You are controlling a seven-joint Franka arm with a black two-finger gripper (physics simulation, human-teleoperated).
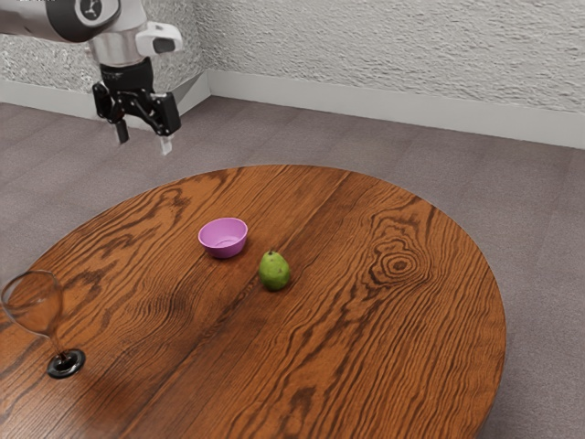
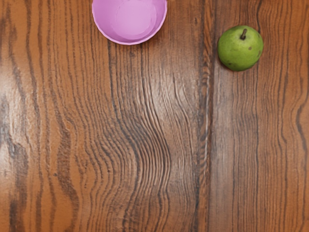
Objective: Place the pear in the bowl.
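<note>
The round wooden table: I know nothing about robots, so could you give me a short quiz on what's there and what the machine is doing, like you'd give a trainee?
1. Multiple choice. Where is the pear?
(a) On the table, beside the bowl
(b) Inside the bowl
(c) In the gripper

2. True or false: the gripper is open and holds nothing.

3. Fill in the blank: the stemmed glass stands on a round base whose colour is ____.

Key: 1 a; 2 true; 3 black.
</note>
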